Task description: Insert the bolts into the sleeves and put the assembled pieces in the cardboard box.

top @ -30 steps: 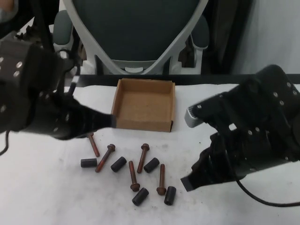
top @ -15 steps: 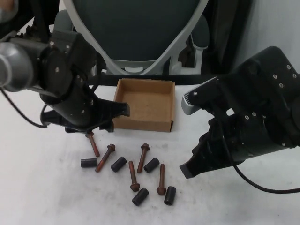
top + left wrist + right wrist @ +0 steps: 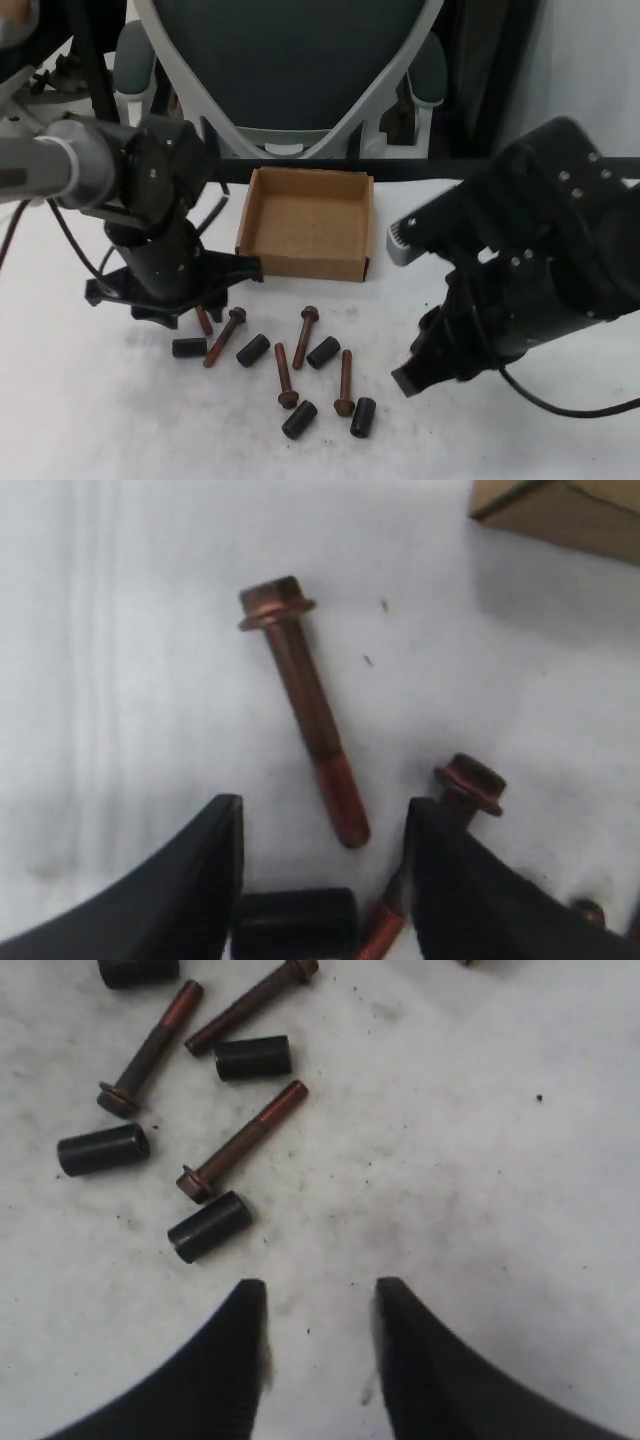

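Nearest us, on the white desk [image 3: 90, 430], the parts lie loose. There are short black cylindrical sleeves [image 3: 299, 420] and long rust-brown metal bolts [image 3: 283, 373] with flanged heads, five of each by my count, scattered in one patch, and none of them mated. That scatter helps: every piece lies flat with some room around it, so a gripper can come straight down on one.

Over on the right, the right gripper [image 3: 320, 1290] hangs above bare desk just beside that patch. Its jaws are parted a moderate way, with nothing between them and nothing touched. The closest sleeve [image 3: 210, 1227] and a neighbouring bolt [image 3: 240, 1140] lie just ahead of its fingertips. I'd judge it is lining up for a sleeve, or standing by for its partner.

Further in, the left gripper [image 3: 322, 815] points down at the left end of the patch, jaws spread wide and empty. In its wrist view, the threaded end of the leftmost bolt [image 3: 305, 710] sits in the gap between the fingers, and a stray sleeve [image 3: 295, 920] lies in that same gap just in front of it. That reads as the setup for a pick on this bolt, though a sleeve so near could get caught in the squeeze.

Beyond them, at the far side, sits the shallow brown cardboard box [image 3: 305, 262], mouth up and near the patch for a short carry. There is no assembled piece in it, so the job is at its very start.
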`<state>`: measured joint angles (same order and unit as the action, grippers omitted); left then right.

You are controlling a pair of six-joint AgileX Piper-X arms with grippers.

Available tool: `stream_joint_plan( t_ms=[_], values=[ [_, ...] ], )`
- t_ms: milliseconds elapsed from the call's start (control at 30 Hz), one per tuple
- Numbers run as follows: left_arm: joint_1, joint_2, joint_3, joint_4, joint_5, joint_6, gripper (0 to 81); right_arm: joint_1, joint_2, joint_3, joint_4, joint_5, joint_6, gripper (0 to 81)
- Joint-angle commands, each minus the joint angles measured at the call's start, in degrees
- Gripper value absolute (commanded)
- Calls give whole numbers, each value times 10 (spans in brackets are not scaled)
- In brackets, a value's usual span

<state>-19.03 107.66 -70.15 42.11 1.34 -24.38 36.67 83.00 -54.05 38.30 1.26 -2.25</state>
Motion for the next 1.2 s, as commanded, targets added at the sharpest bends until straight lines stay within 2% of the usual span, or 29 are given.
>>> stream_joint_plan(
  t_ms=[0,167,467,967,1167],
  values=[
    [19,-3,-8,2,-2,-13,468,-3,29,-7,4,-7,38,456],
    [42,-3,-8,-14,19,-27,468,-3,71,-8,0,-9,49,456],
    [42,13,-15,-99,116,-91,468,-3,96,-8,-34,-39,54,456],
    [42,69,-46,-88,51,-86,467,-3,96,-19,-34,-42,49,456],
    [42,74,-51,-58,10,-51,390,-3,96,-19,-34,-42,49,456]
  ],
)
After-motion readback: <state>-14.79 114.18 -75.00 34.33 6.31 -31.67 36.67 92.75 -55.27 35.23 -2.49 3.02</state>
